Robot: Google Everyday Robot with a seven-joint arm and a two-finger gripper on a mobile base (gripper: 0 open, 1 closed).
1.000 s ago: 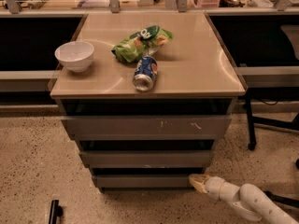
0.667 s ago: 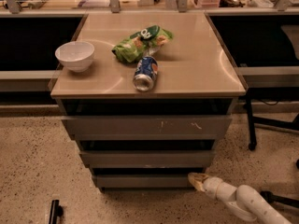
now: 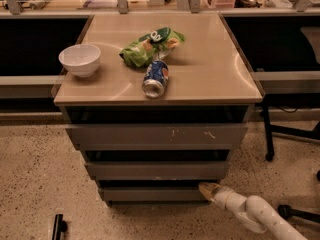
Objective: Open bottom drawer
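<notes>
The pale gripper (image 3: 207, 188) is at the flat grey bottom drawer's (image 3: 150, 194) right end. Open or closed, I cannot tell.

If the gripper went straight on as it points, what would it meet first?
Likely the bottom drawer, at its front's right end; the gripper sits low beside it, though depth is unclear.

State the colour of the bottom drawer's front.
The bottom drawer is plain grey, camera view; the gripper is at its right end.

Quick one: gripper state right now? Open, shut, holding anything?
Gripper: low, at the right end of the slim plain grey bottom drawer front; open or closed cannot be told, and no held object is visible.
</notes>
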